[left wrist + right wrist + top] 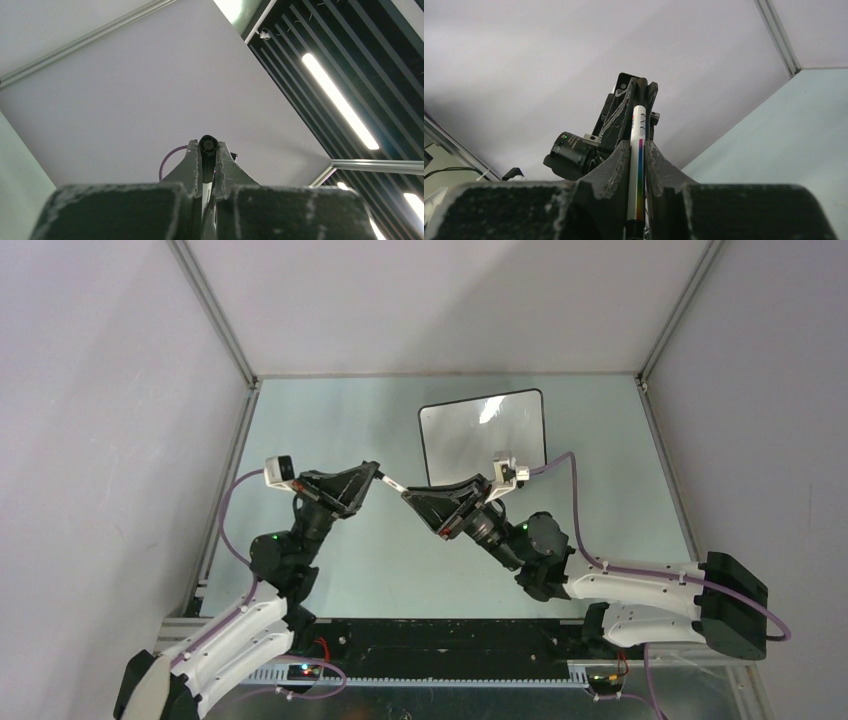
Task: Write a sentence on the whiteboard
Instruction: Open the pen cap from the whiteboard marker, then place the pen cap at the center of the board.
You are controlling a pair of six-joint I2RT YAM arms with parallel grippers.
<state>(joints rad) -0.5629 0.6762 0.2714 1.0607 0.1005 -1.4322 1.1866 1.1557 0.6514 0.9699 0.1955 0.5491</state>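
Left tool (377,472), right tool (407,497), gripping marker (393,483) (shared)

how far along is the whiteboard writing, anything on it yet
Done: the marker is picked up and held between the left gripper and the right gripper. In hand: both sets of jaws are closed on it, probably an uncapping or a handover. Left: all the writing; the whiteboard shows no lettering.
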